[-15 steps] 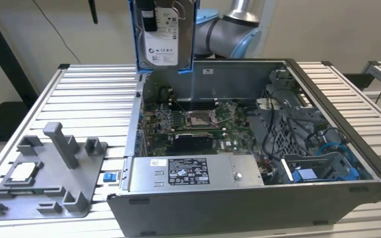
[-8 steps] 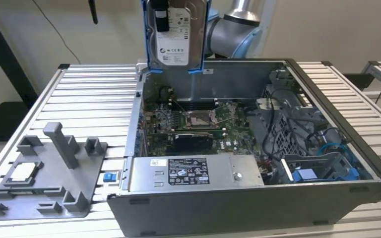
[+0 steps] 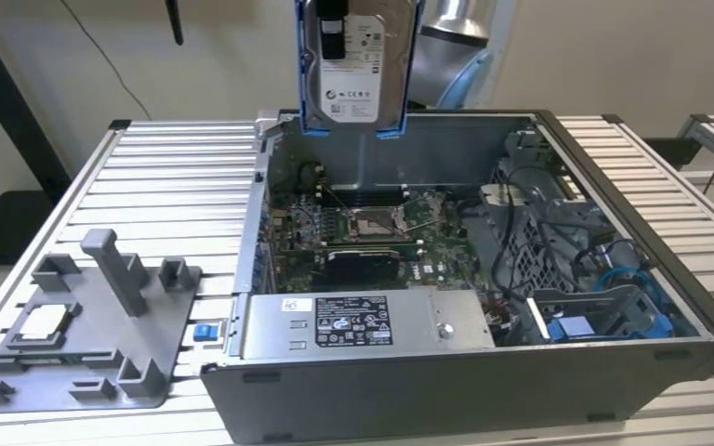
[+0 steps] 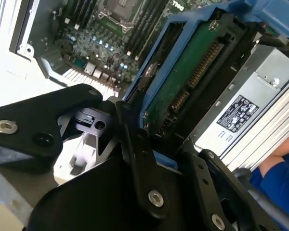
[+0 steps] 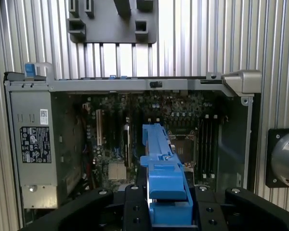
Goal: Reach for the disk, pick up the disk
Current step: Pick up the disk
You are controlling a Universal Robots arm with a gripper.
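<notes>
Blue bracket and silver metal: the disk (image 3: 357, 65) hangs upright in the air above the open case (image 3: 482, 279), its white label facing the exterior view, well clear of the motherboard (image 3: 363, 232) below; the arm (image 3: 456, 46) shows just behind it. In the second wrist view the black fingers (image 4: 135, 144) are closed on the disk's (image 4: 183, 82) blue edge, the green circuit side and its connector turned toward that camera; the grey power supply (image 4: 250, 106) with its sticker lies beyond, and a blue sleeve (image 4: 279, 178) shows at the edge. In the first wrist view the bracket (image 5: 166, 183) stands edge-on between the fingers (image 5: 130, 207), over the case (image 5: 135, 85) interior. On the slatted metal surface (image 3: 159, 186), toward the exterior view's left of the case, sits a grey fixture (image 3: 85, 325) with a small white-topped chip (image 3: 45, 321) in it.
</notes>
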